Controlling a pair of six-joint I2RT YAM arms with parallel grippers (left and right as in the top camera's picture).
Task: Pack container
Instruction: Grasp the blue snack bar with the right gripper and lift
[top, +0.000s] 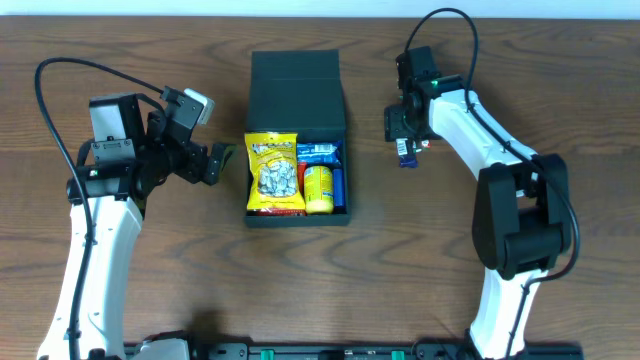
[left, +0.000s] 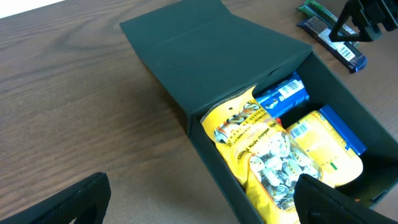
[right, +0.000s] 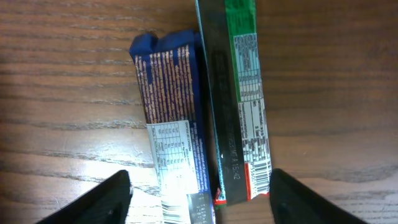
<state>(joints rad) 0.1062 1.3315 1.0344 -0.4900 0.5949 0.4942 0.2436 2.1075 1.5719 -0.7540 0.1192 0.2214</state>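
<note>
Container (top: 298, 219) is open from above. Its flap lid (top: 297, 85), folded back at the far side, bars approach there. Yellow packet (top: 274, 175), blue packet (top: 320, 152) and yellow pouch (top: 319, 188) cover nearly all its floor. My right jaws stand spread over the blue bar (right: 171, 124) and green bar (right: 239, 106), which lie close together. Bare table flanks both.

Left of the box (top: 297, 100), the left arm (top: 95, 240) and, right of it, the right arm (top: 470, 125) both show white shells, black joint housings, thin looping black cables (top: 40, 85) and black wedge-shaped fingers (right: 106, 199).
</note>
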